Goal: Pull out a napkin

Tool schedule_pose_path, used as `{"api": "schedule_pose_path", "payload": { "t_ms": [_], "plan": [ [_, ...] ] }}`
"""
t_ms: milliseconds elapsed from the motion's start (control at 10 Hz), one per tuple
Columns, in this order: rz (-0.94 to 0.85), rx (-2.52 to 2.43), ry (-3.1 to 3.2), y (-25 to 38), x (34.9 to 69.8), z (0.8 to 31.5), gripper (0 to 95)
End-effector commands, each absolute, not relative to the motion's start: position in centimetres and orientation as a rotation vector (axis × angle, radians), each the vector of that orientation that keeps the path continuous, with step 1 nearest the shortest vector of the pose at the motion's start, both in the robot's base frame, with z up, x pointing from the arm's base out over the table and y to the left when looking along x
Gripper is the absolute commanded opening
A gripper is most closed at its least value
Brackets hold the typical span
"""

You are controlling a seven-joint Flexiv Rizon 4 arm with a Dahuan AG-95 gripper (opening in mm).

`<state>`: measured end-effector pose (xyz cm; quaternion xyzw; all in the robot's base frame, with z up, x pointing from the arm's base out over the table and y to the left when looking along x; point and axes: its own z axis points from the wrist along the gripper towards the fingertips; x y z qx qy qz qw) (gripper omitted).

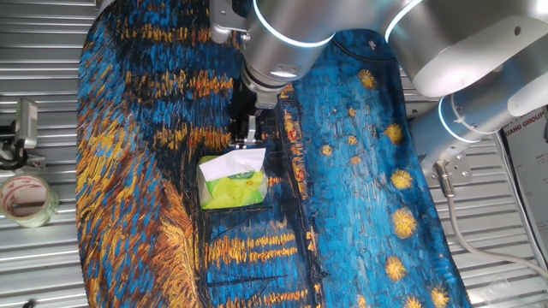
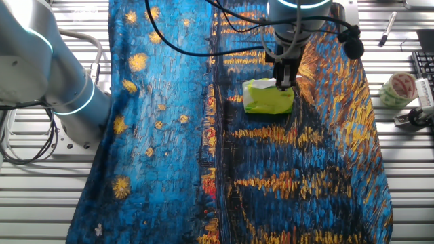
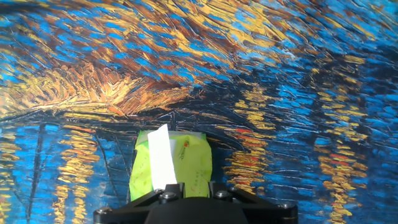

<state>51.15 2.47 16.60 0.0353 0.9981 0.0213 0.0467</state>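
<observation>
One roll of tape off the cloth: I see a clear-tape roll [image 1: 26, 198] on the slatted metal table [image 1: 38, 274] in one fixed view, and the same roll [image 2: 397, 89] near the table edge in the other fixed view. A pen [image 2: 386, 28] lies up by that corner. Neither is near the work area. Blue-and-orange painted cloth [image 2: 285, 176] covers the middle of the table.

Lime-green soft tissue pack [image 1: 231, 186] sits flat on the cloth, roughly mid-table. Nothing stands between it and the two-finger gripper [image 1: 247, 140], which hangs directly above the pack's far end, fingers pointing down. The arm's own body blocks part of the top of one fixed view.

Thin white paper napkin [image 3: 161, 158] sticks up out of the pack's top opening. From the hand view it reads as a narrow upright strip running toward the camera; from one fixed view it's a wider folded flap with a crease, spread over the pack's upper end.

Jaws: fingertips aren't clamped on the napkin, but I cannot tell whether they're just touching it or hanging clear of it.
</observation>
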Motion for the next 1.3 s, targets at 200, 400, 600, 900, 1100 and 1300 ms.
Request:
{"api": "schedule_pose_path", "payload": {
  "t_ms": [200,400,600,900,1100,1300],
  "plan": [
    [0.055,0.108,3.056,2.6,50.8,16.5,19.0],
    [0.058,0.113,3.048,3.2,50.2,16.1,19.0],
    [0.061,0.118,3.046,3.7,50.0,16.0,19.0],
    [0.053,0.123,3.044,4.5,50.1,15.7,19.0],
    [0.064,0.121,3.043,4.8,50.3,15.5,19.0],
    [0.064,0.106,3.045,4.8,50.3,15.4,19.0]
  ]
}}
